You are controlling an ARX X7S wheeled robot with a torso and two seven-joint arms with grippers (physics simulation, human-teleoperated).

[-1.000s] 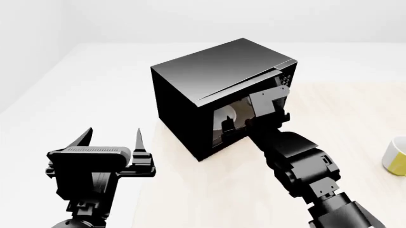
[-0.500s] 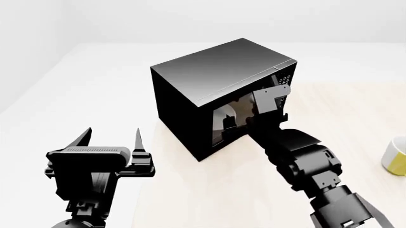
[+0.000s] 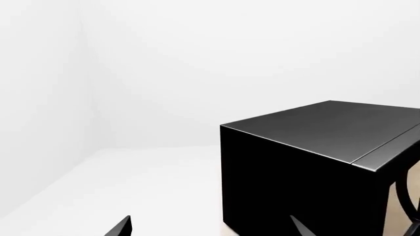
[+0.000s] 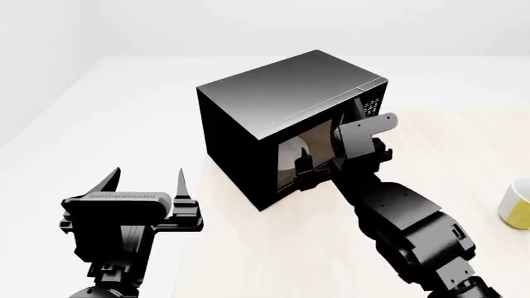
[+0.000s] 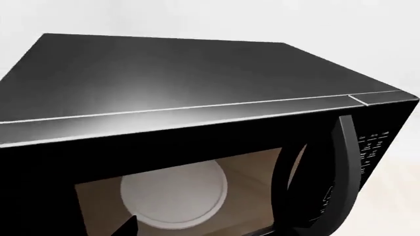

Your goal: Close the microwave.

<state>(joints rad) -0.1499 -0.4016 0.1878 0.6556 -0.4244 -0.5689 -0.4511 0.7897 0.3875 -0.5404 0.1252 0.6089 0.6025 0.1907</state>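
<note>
Microwave [image 4: 282,112] door had swung nearly flush since a second earlier; I drew my right gripper [image 4: 319,166] back (jaw state unclear), left gripper [image 4: 149,180] spread.

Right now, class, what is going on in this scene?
A two-armed robot is closing a black microwave on a pale table. Its right end effector is drawing back from the windowed door, which looks nearly shut. The left end effector hovers open to the side, holding nothing. A mug stands at the far right.
</note>
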